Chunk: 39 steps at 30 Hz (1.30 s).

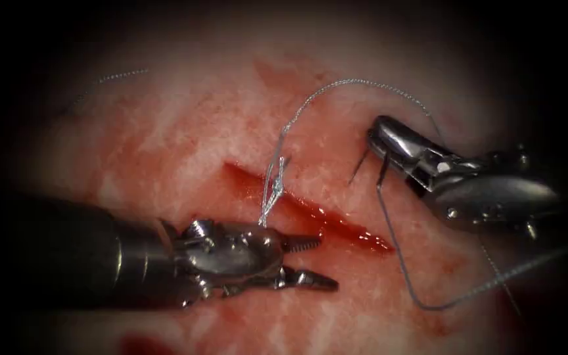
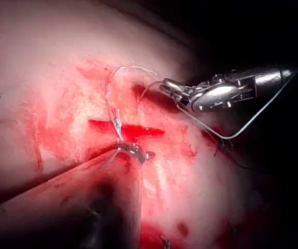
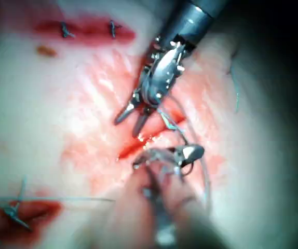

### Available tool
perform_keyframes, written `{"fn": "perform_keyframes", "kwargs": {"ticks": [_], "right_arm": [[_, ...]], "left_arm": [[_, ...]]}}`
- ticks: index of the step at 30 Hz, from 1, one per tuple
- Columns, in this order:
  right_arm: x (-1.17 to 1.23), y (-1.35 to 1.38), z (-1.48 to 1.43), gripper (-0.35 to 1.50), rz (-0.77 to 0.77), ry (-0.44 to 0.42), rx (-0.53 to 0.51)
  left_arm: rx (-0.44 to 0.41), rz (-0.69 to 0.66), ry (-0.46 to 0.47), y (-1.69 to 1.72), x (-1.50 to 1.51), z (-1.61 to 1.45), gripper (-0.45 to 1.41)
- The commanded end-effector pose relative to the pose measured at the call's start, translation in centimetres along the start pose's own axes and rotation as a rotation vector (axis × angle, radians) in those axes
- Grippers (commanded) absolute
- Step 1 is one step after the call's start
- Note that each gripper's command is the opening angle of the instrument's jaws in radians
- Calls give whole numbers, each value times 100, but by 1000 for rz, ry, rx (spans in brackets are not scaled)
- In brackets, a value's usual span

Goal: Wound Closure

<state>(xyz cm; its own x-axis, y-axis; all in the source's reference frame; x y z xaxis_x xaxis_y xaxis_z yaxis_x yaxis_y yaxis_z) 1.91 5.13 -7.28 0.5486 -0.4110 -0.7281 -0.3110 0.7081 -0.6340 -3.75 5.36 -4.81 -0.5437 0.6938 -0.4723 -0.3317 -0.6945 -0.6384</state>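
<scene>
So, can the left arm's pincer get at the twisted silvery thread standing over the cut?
Probably yes. The left pincer sits open just below the twisted silvery thread at the red cut, with nothing between them. The right pincer holds the thin curved steel needle clear, right of the cut.

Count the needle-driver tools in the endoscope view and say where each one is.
2. The left tool lies beside the cut, jaws open and empty. The right tool, right of the cut, is shut on the needle.
</scene>
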Motion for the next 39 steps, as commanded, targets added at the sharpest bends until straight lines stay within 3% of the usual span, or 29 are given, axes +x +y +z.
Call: {"fn": "perform_keyframes", "kwargs": {"ticks": [1,7,18,23,30,39], "right_arm": [[-3,-10,6,-35,-5,-4,-1],[-6,-21,6,-35,2,-16,9],[1,-36,7,-35,200,-25,41],[6,-48,14,-35,192,-21,69],[5,-18,3,-35,263,-16,48],[7,-14,7,-35,339,-18,38]], "left_arm": [[-5,-1,-2,3,-5,8,37],[-8,-7,-2,3,-4,9,37],[-11,-10,-6,2,-7,6,37],[-11,-15,-6,2,-8,6,37],[-5,-29,-29,-2,-18,14,35],[-3,-53,-54,-18,-40,21,35]]}}
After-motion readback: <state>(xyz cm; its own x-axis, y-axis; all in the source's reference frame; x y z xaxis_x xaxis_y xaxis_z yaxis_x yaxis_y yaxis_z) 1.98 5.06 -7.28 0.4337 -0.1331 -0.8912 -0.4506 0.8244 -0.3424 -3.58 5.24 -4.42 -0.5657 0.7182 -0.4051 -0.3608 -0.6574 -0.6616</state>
